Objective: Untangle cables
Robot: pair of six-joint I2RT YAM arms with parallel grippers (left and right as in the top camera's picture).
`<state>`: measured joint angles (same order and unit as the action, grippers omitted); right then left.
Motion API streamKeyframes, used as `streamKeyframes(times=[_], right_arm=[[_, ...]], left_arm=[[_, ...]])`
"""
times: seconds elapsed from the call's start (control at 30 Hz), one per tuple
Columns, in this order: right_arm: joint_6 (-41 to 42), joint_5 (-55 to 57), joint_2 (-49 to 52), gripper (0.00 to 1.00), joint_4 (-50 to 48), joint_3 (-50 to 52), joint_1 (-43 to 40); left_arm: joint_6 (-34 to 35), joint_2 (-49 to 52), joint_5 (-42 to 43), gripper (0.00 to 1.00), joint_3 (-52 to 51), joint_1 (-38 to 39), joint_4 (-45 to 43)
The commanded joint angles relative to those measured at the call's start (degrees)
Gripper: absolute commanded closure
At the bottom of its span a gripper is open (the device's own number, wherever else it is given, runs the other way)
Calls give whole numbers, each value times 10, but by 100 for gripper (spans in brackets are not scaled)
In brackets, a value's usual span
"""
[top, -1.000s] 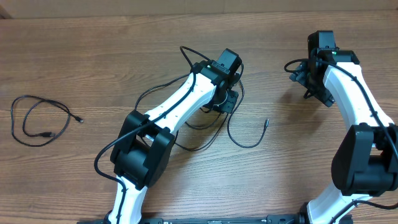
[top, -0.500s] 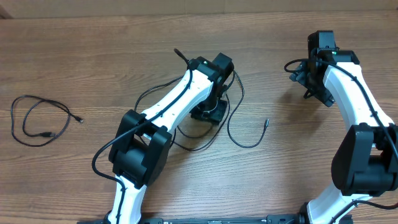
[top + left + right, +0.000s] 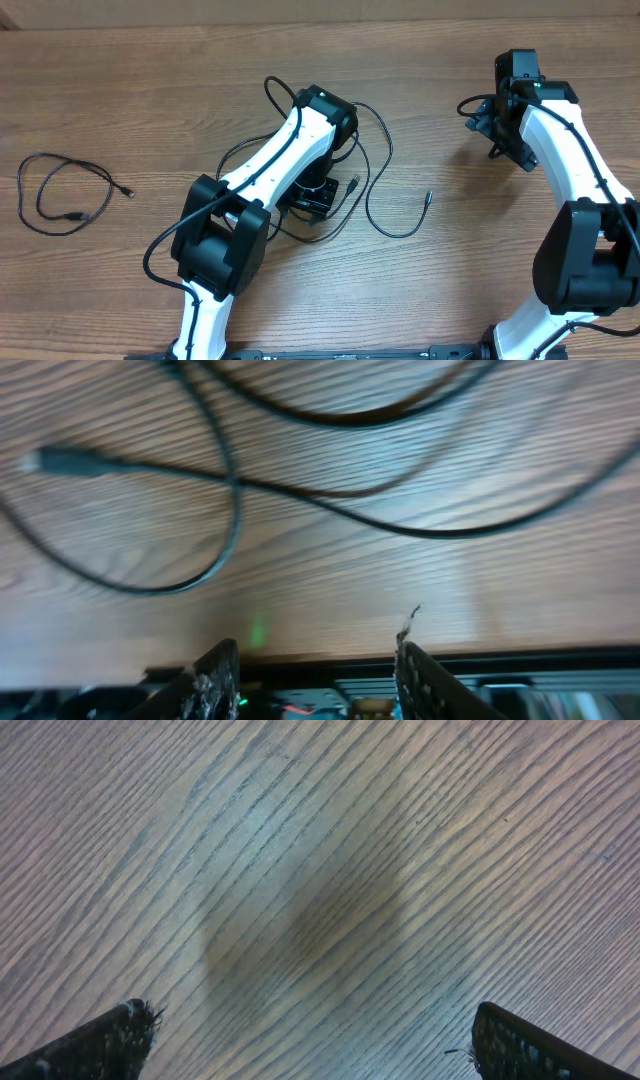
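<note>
One thin black cable [image 3: 368,205] lies in loose loops on the wooden table's middle, with one plug end [image 3: 427,197] to the right. A second cable [image 3: 100,172] lies coiled by itself at the far left. My left gripper [image 3: 312,198] hovers over the middle cable's left loops, open and holding nothing. In the left wrist view crossing strands of cable [image 3: 235,510] and a plug [image 3: 60,460] lie on the wood ahead of the gripper [image 3: 315,665]. My right gripper [image 3: 495,125] stands open at the far right over bare wood, wide apart in its wrist view [image 3: 315,1040].
Thicker black wires run along the left arm [image 3: 270,165] and loop above its wrist. The right arm [image 3: 560,140] stands along the right side. Both arm bases sit at the table's front edge.
My left gripper has opened and let go of the middle cable, moving left and toward the front. The cable has settled on the table. The right arm has not moved.
</note>
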<state>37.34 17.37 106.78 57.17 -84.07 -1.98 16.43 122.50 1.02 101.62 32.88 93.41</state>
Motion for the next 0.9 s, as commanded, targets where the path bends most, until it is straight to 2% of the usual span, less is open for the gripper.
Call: streamKeyframes(times=[0.0,0.3,0.53,0.6,0.63,0.67,0.7,0.87], right_arm=[[4,6,-5,0,-1,1,0],[4,6,-5,0,-1,1,0],[4,6,-5,0,-1,1,0],[4,6,-5,0,-1,1,0],[4,6,-5,0,-1,1,0],[4,6,-5,0,-1,1,0],[4,6,-5,0,-1,1,0],[4,6,-5,0,-1,1,0]], left_arm=[[24,-4,-50,49,-9,-3,10],[22,-4,-62,49,-164,-3,-23],[59,-4,-141,53,-228,-18,-89],[59,-4,-141,64,-228,-30,-105],[59,-4,-141,76,-228,-37,-114],[59,-4,-141,93,-228,-47,-124],[59,-4,-141,96,-228,-55,-128],[60,-4,-150,96,-208,-115,-125]])
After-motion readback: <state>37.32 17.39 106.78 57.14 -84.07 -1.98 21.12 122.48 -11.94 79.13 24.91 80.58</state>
